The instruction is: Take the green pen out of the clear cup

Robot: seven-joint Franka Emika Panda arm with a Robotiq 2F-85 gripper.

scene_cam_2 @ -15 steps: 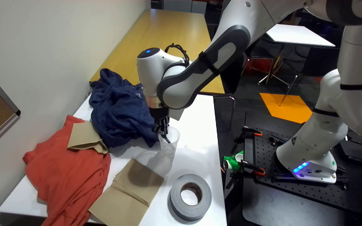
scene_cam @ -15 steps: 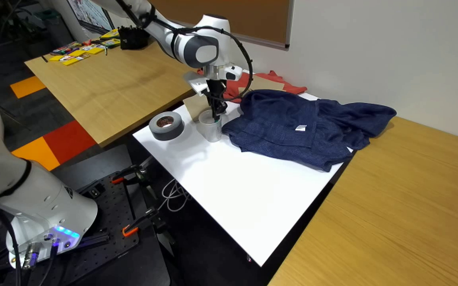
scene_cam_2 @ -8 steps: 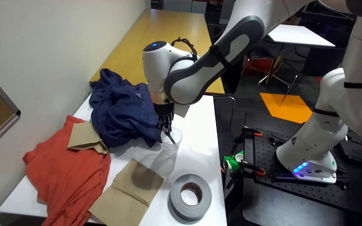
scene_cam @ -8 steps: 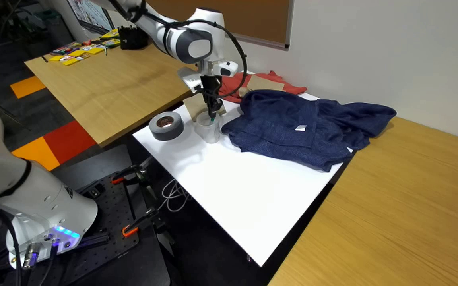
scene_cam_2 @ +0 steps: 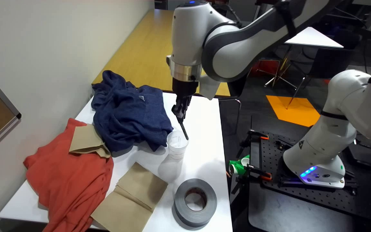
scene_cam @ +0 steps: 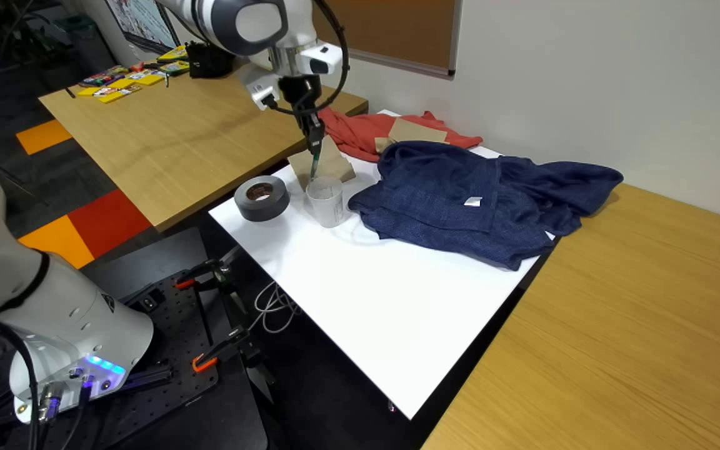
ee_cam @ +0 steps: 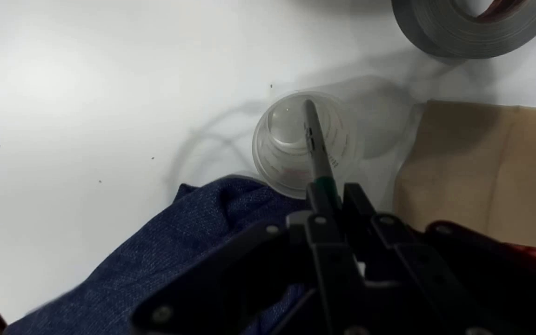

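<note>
Above one cup [scene_cam_2: 177,152], one pincer [ee_cam: 335,197], one gripped pen [ee_cam: 317,146]

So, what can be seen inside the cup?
The cup shows its bottom and wall; the pen hides the strip behind it. I cannot tell if the pen's tip is inside.
</note>
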